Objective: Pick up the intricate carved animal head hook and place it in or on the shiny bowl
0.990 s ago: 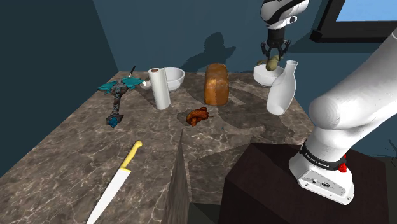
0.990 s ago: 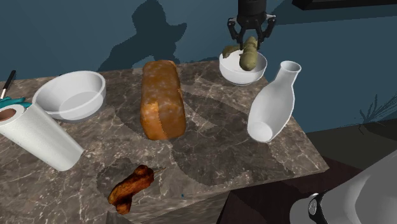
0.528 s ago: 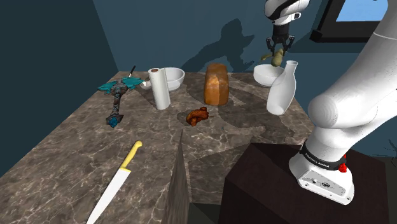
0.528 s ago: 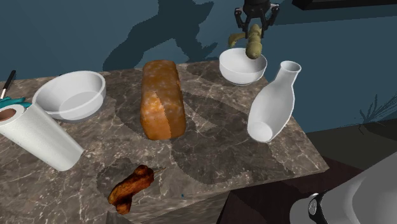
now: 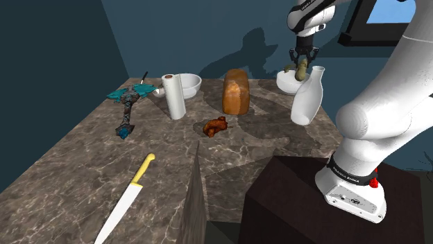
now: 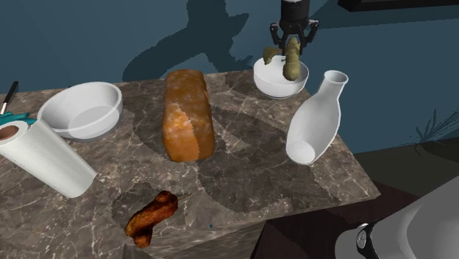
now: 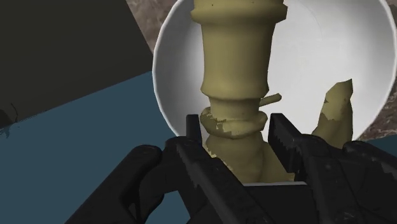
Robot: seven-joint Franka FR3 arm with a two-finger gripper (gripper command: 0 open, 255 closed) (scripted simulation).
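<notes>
The olive-tan carved hook (image 6: 292, 65) hangs upright over the white bowl (image 6: 275, 87) at the far back edge of the marble counter, its lower end dipping to the bowl's rim level. My gripper (image 6: 293, 43) is shut on the hook's upper stem. In the shoulder view the gripper (image 5: 301, 58) holds the hook (image 5: 300, 69) above the bowl (image 5: 286, 84), just behind the vase. In the wrist view both black fingers (image 7: 198, 141) clasp the hook's stem (image 7: 236, 76), with the bowl's white inside (image 7: 175, 76) directly beneath. A curved prong (image 7: 336, 114) of the hook shows beside one finger.
A white vase (image 6: 315, 126) leans close to the bowl on the second exterior view's right. A bread loaf (image 6: 187, 114), a larger white bowl (image 6: 81, 110), a paper towel roll (image 6: 45, 158) and a brown carved piece (image 6: 151, 218) stand nearer. A knife (image 5: 127, 196) and a teal-handled tool (image 5: 128, 104) lie on the shoulder view's left.
A second ago the hook sat low in the bowl, then it rose clear above it. Now it has come down again toward the bowl, still clasped.
</notes>
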